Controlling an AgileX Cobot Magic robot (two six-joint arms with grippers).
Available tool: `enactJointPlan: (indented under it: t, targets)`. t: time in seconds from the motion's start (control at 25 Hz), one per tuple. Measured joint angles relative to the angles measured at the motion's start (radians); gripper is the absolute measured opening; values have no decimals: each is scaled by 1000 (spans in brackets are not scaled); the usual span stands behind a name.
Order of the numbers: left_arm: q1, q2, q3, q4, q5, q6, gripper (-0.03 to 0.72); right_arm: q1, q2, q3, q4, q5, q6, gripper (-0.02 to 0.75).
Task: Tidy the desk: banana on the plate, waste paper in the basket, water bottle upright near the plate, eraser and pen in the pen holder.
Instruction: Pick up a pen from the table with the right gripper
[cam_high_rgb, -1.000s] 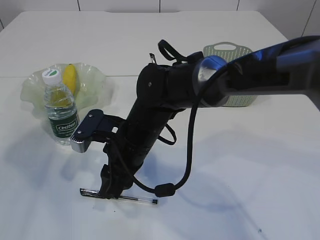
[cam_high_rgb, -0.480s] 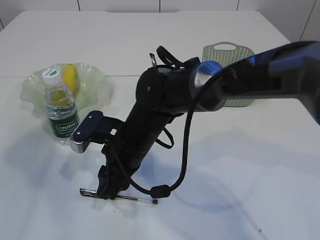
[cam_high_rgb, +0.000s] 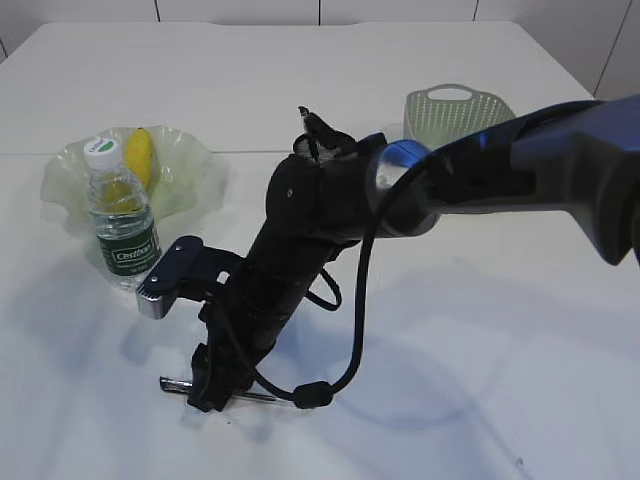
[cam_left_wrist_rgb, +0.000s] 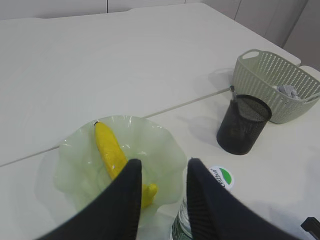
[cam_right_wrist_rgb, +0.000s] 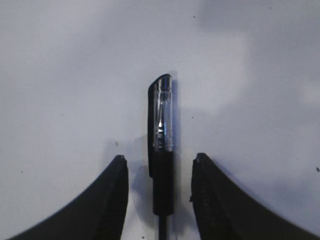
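The banana (cam_left_wrist_rgb: 111, 151) already lies in the plate (cam_left_wrist_rgb: 165, 150), the water bottle (cam_high_rgb: 118, 222) stands upright beside it, and paper lies in the basket (cam_left_wrist_rgb: 272, 82). The pen (cam_right_wrist_rgb: 162, 145) lies on the tabletop (cam_high_rgb: 480, 340), low in the frame, between the open right pincer (cam_right_wrist_rgb: 159, 192). The left pincer (cam_left_wrist_rgb: 162, 200) is open too. The pen holder (cam_left_wrist_rgb: 242, 125) awaits; the eraser is not seen.

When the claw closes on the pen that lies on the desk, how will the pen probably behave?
The pen looks thin, stiff and light, so it should lift without bending. Its smooth round barrel lies flat on the desk, so it may roll if a finger of the right claw touches first. The clip could limit that rolling.
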Motion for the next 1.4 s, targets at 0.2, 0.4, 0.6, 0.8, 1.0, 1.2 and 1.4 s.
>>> enactJointPlan:
  t: [0.2,0.4,0.6,0.8,1.0,1.2,1.4]
  targets:
    - [0,0,0,1,0,0,214,12,2,-2,6,10,0,318]
    - [0,0,0,1,0,0,214,14,2,-2,-3,12,0,318]
    - [0,0,0,1,0,0,214,14,2,-8,-62,19,-2,318]
    - [0,0,0,1,0,0,214,16,2,-13,-109,21,-2,318]
    - [0,0,0,2,0,0,214,16,-2,-13,-177,21,-2,318]
    - [0,0,0,2,0,0,214,16,-6,-13,-221,19,-2,318]
    - [0,0,0,5,0,0,214,16,-6,-16,-237,37,-2,318]
